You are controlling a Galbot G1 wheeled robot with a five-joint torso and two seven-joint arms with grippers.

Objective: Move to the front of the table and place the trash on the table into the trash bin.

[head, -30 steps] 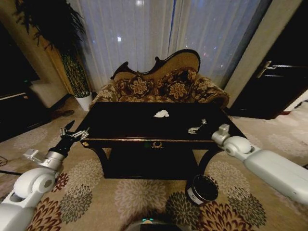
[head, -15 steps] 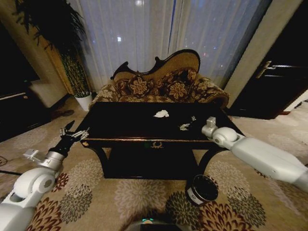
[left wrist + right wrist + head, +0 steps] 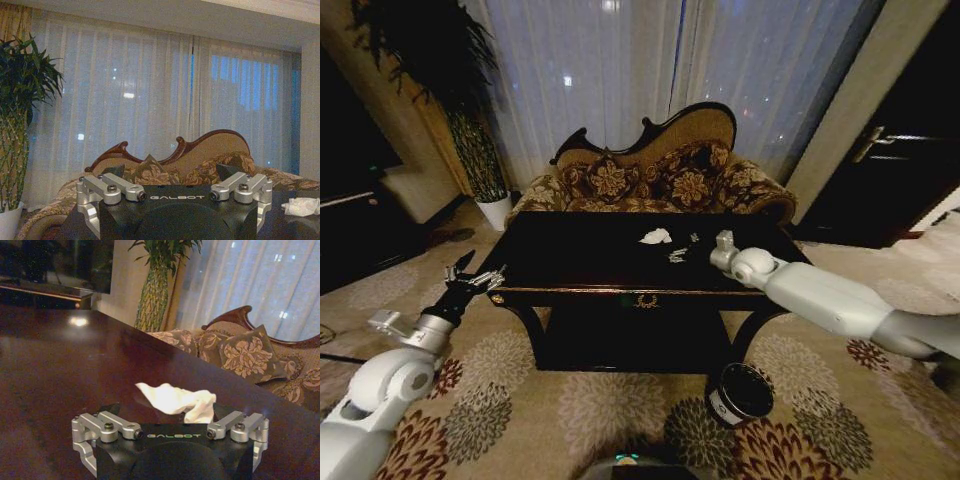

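The right pincer (image 3: 681, 249), jaws spread, is hovering over the table (image 3: 580, 262) just short of the crumpled white paper wad (image 3: 656, 236); the step in hand is the reach, and closing on the wad likely calls for a slight advance. The left pincer (image 3: 472, 277), also spread, is idling off the table's corner, while the trash bin (image 3: 740, 394) is standing on the carpet beside the table leg. "GALBOT" is readable on both wrist housings; the bin's white label is illegible.

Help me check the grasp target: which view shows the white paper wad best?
The right wrist view: the paper wad lies close ahead of the right end effector. In the head view it is small on the table; the left wrist view catches it at the edge.
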